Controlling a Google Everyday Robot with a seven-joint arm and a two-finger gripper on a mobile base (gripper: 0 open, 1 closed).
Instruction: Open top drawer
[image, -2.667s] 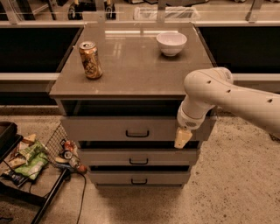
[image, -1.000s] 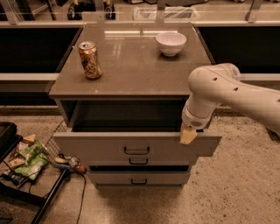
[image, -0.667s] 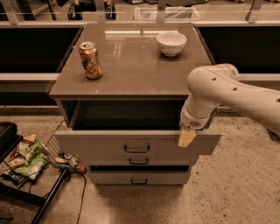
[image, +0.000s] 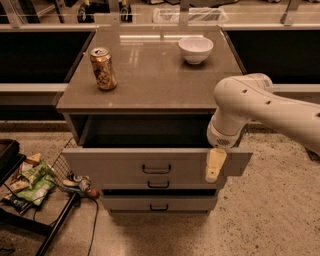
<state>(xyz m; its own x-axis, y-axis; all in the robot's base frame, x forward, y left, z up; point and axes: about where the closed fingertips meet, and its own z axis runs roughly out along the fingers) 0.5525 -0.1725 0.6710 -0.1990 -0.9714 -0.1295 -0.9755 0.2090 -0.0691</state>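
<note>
The top drawer (image: 120, 167) is a wide grey drawer with a small black bail handle (image: 156, 169). It stands pulled out from the cabinet, with a dark gap behind its front. My gripper (image: 215, 166) hangs from the white arm (image: 250, 105) at the right end of the drawer front, right of the handle. Its cream finger (image: 214, 165) lies against the front's upper edge. Two shorter drawer fronts (image: 159, 203) sit shut below.
A drink can (image: 103, 68) and a white bowl (image: 195, 49) stand on the cabinet top (image: 150, 80). A wire basket with snack bags (image: 30, 182) sits on the floor at the left. Dark counters run to the left and right of the cabinet.
The top drawer has slid out from nearly shut to well open. My gripper moved toward the camera with the front and has moved only slightly over the last second.
</note>
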